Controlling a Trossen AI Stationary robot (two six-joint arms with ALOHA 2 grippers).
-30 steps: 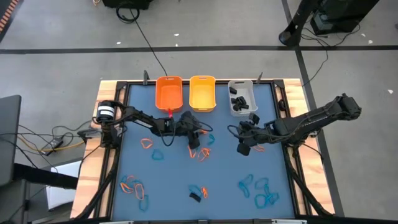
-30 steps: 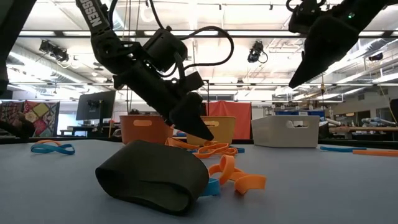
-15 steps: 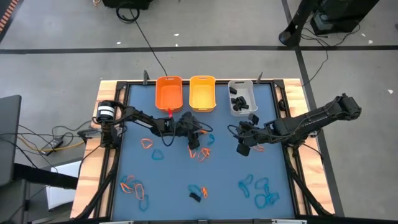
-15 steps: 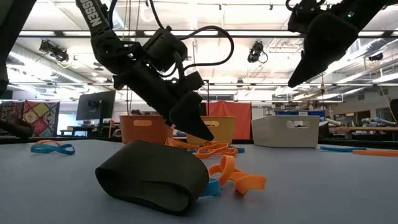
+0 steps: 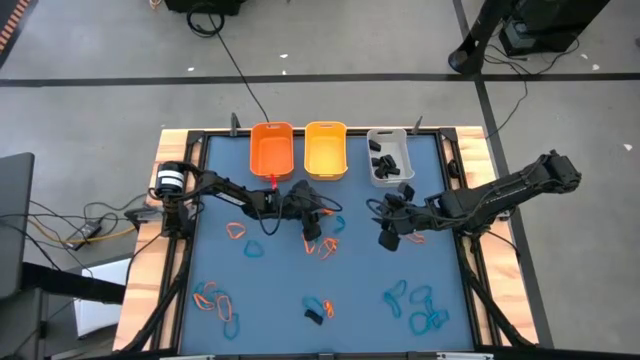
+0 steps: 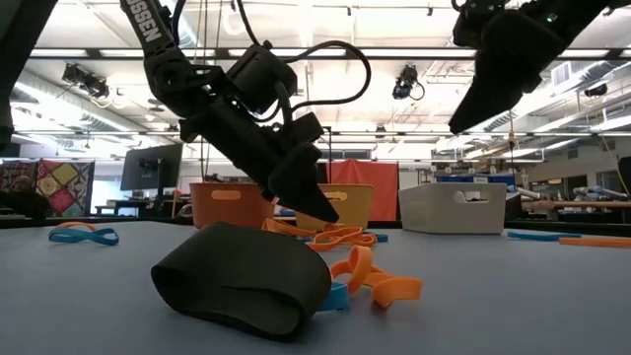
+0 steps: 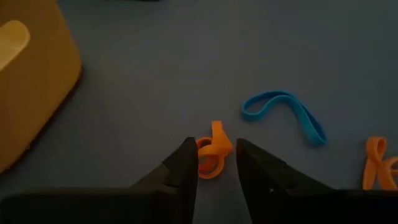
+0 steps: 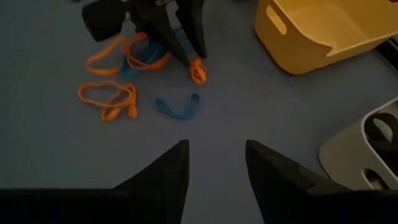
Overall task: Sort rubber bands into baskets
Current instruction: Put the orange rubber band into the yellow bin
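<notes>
Closing in on a small curled orange rubber band (image 7: 213, 155), the left gripper (image 7: 214, 163) sits low on the blue-topped table (image 5: 280, 290), near the far edge and just in front of the yellow-orange plastic basket (image 5: 325, 149); its two dark fingers straddle the loop with a gap on either side, so nothing is pinched yet; the jaws are part-way apart, not clamped. A thin blue rubber band (image 7: 286, 114) lies just beside the target, and that is the first worry; a slight drift and both could come up together, ending in the wrong bin. The orange loop stands curled on edge, so it may squirt out or flip away as the tips meet; thin rubber also tends to cling to one finger and refuse to drop.

Over on the right side the right gripper (image 8: 214, 163) hangs above the table with its jaws apart and empty, near the light grey-white plastic basket (image 5: 387, 155) holding chunky black bands (image 5: 386, 160); the yellow-orange plastic basket (image 5: 271, 151) stands next along the far edge; with both arms so close, a collision is possible.
</notes>
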